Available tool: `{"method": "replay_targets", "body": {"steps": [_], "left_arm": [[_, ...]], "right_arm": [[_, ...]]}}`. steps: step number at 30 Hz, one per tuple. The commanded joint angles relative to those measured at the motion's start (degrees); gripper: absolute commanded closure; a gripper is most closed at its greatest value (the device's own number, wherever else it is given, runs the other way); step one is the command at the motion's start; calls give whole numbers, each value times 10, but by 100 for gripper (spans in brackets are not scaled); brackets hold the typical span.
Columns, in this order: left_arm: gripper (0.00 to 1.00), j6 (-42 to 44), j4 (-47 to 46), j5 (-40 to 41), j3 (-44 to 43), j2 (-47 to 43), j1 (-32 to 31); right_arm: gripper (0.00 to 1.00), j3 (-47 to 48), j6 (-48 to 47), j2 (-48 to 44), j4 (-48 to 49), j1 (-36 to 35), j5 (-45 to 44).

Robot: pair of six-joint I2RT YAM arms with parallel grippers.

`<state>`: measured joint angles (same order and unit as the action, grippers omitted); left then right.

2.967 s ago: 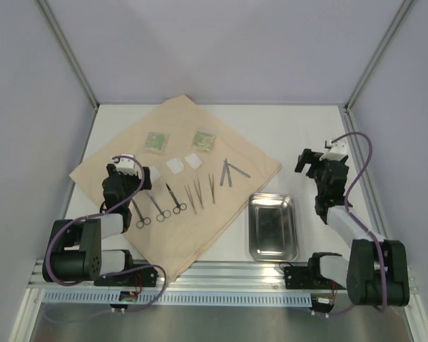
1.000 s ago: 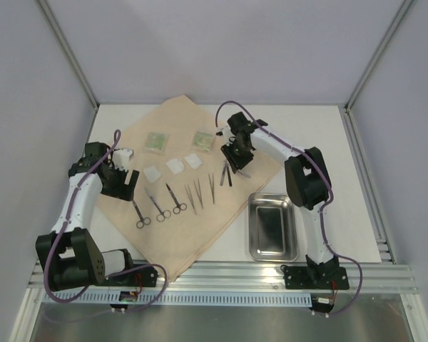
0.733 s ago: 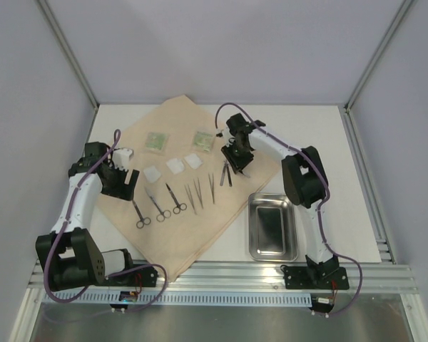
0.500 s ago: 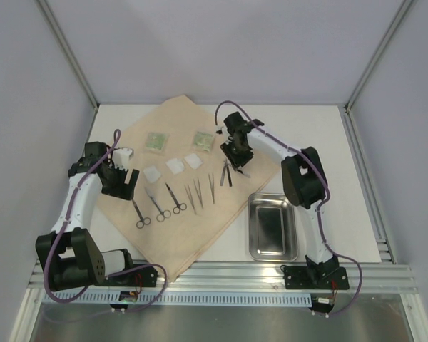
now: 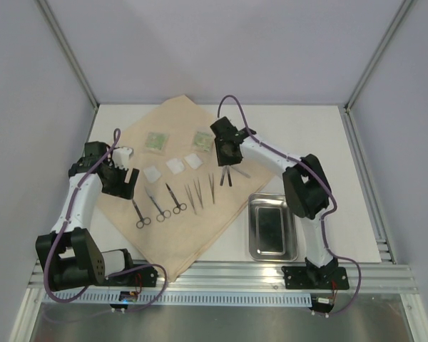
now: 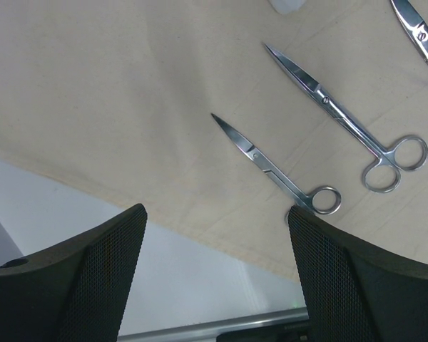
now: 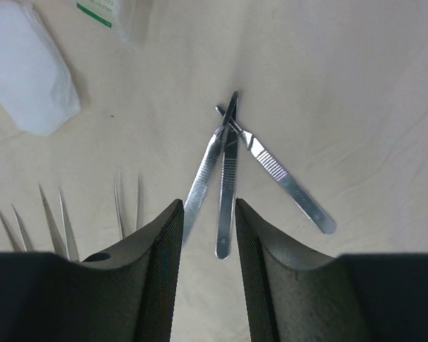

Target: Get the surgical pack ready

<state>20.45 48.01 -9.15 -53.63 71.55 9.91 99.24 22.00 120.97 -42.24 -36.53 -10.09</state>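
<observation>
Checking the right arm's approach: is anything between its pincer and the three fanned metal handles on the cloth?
Nothing visible. The right pincer hangs open directly over the fanned metal handles, with only bare tan cloth around them.

Left wrist view: the top edge shaves a white pad to a sliver, and the third scissors run off the right side. The nearest scissors tuck one ring behind the left gripper. Right wrist: green packet cropped up top, tweezers lose their handles behind the right gripper.
</observation>
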Motion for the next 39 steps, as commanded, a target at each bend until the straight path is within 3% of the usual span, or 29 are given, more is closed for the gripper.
{"method": "replay_targets", "body": {"steps": [1,24,27,34,39], "left_arm": [[10,-10,-9,-9,3,-7,5],[9,-2,-13,-12,16,-29,5],[9,-1,-13,-10,16,-29,5],[9,1,-12,-9,16,-33,5],[9,5,-11,-7,15,-35,5]], "right_arm": [[62,12,71,8,22,-17,-47],[70,-14,127,72,37,-29,-39],[75,-19,131,75,39,-28,-38],[99,-48,137,42,62,-28,-28],[100,-59,136,5,74,-35,-25]]}}
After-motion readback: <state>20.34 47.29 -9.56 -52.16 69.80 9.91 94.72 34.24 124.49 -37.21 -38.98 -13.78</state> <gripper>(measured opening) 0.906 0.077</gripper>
